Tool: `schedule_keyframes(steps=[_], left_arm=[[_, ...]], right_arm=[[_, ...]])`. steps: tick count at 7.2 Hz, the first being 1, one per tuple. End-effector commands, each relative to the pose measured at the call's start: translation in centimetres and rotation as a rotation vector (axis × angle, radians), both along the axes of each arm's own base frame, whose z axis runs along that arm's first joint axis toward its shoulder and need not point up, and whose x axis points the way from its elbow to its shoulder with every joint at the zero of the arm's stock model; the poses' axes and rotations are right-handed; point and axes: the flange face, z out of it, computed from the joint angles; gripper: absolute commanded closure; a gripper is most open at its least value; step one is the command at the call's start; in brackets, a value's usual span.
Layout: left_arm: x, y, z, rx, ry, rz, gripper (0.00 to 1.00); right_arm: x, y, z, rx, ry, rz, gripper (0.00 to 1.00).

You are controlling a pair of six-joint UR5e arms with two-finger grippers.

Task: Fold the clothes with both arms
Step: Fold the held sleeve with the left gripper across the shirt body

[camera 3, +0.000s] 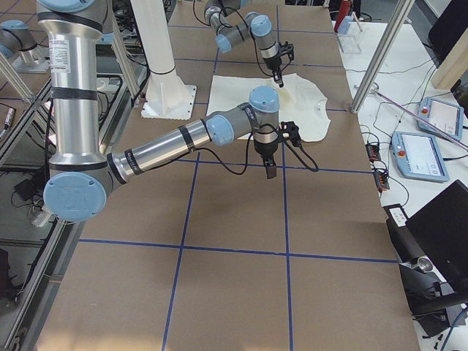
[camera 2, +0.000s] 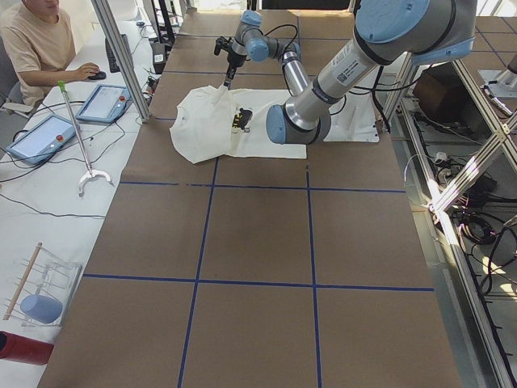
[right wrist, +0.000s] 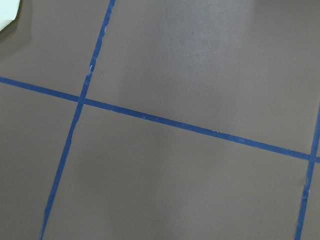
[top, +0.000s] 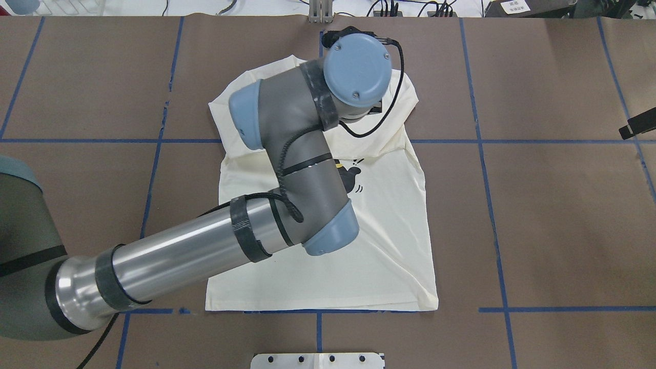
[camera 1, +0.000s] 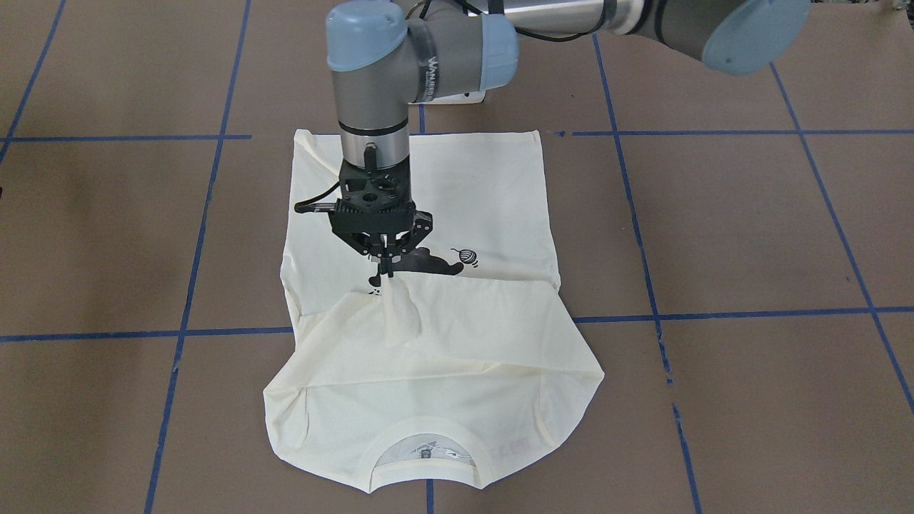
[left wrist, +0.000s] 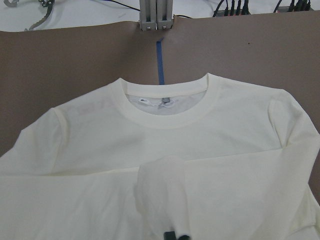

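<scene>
My left claw (camera 1: 385,270), clamped on the T-shirt's (camera 1: 485,185) sleeve (camera 1: 400,318) at centre frame, was mid-fold; I judged the sleeve next needed laying flat.

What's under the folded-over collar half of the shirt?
The printed front of the T-shirt. Most of the black cat print shows past the fold edge.

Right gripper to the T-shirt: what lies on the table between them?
Nothing but brown table cover crossed by blue tape lines. The exterior right view shows it: the right gripper hangs apart from the T-shirt.
</scene>
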Motion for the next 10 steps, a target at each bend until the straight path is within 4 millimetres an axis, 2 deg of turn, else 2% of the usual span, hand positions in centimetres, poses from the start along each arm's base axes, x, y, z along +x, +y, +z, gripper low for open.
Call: schedule_keyframes(steps=[1,2,4,5,6,8,9,10], left_arm=[[6.0,-0.1,-1.3,-0.015,0.026,-0.043,1.0],[8.0,0.3,-2.0,-0.011,0.041,-0.036,1.0],[10.4,2.1,-1.8,0.019,0.083,-0.017,1.0],[10.4,2.4,-2.4,0.04,0.115,-0.015,0.78],[10.5,3.0,-3.3,0.074,0.218,-0.014,0.01],[9.9,3.4,-5.2,0.086,0.263,-0.009,0.0],[9.1,3.3,-5.7,0.083,0.273,0.038,0.0],[7.5,2.8,-5.9,0.078,0.222,0.129,0.0]], right_arm=[[0.1,0.2,0.3,-0.005,0.001,0.001,0.0],[0.1,0.2,0.3,-0.006,0.002,0.001,0.0],[0.1,0.2,0.3,-0.006,0.002,0.001,0.0],[0.1,0.1,0.3,-0.006,0.003,0.002,0.0],[0.1,0.0,0.3,-0.006,0.003,0.002,0.0],[0.0,-0.2,0.2,-0.004,0.0,0.001,0.0],[-0.1,-0.3,-0.7,0.007,-0.008,0.008,0.0],[-0.6,-0.5,-1.5,-0.032,-0.027,0.059,0.0]])
